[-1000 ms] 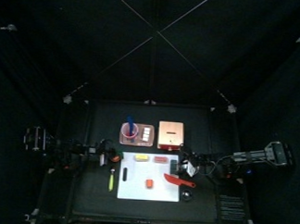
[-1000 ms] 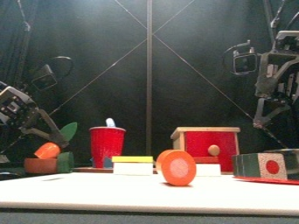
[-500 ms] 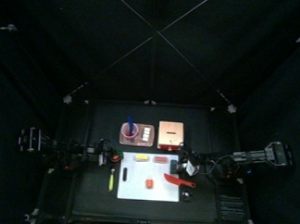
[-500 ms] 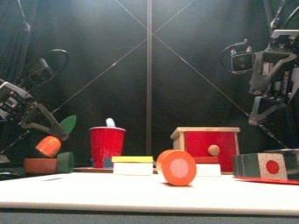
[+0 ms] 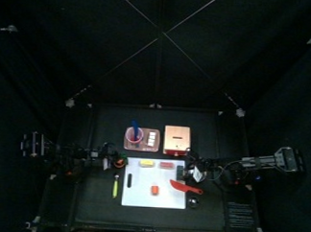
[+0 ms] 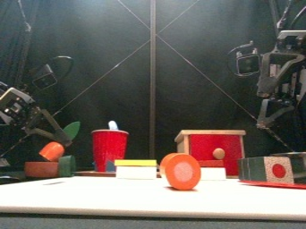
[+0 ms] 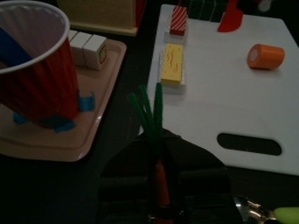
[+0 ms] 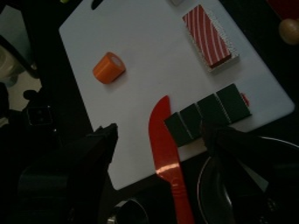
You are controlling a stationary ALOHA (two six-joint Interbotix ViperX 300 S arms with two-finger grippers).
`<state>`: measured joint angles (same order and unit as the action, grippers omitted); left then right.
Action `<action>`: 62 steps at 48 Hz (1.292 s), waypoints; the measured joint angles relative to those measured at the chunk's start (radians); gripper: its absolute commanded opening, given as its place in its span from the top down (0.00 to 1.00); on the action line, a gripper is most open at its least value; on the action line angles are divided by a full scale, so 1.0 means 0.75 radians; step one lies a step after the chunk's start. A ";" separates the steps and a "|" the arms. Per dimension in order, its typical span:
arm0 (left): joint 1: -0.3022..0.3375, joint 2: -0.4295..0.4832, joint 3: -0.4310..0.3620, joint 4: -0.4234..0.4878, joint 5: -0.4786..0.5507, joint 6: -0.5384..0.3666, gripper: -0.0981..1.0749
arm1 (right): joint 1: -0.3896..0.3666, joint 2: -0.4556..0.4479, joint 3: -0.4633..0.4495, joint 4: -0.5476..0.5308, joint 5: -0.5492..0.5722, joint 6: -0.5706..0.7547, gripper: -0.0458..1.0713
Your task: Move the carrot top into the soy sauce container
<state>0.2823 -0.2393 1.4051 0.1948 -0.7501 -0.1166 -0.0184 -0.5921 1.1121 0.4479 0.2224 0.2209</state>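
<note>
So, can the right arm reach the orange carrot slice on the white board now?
Probably yes: the slice lies bare on the board, nothing over it, and the right claw hangs open nearby.

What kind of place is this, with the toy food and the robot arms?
Probably a robot test pen set up like a play kitchen: black curtains all around, a white cutting board with a red toy knife, and a red cup.
</note>
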 measured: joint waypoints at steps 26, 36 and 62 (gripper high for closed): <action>-0.006 0.098 -0.047 -0.033 -0.002 -0.020 0.33 | -0.002 0.004 -0.002 0.002 0.000 -0.002 0.03; -0.039 0.037 -0.031 -0.076 0.006 -0.018 0.33 | -0.002 0.006 -0.004 0.002 0.000 -0.002 0.03; -0.110 -0.252 0.049 -0.131 0.074 -0.016 0.32 | -0.004 0.027 -0.016 0.000 0.000 -0.002 0.03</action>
<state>0.1994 -0.4280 1.4419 0.0966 -0.6949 -0.1289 -0.0215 -0.5722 1.0999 0.4479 0.2224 0.2194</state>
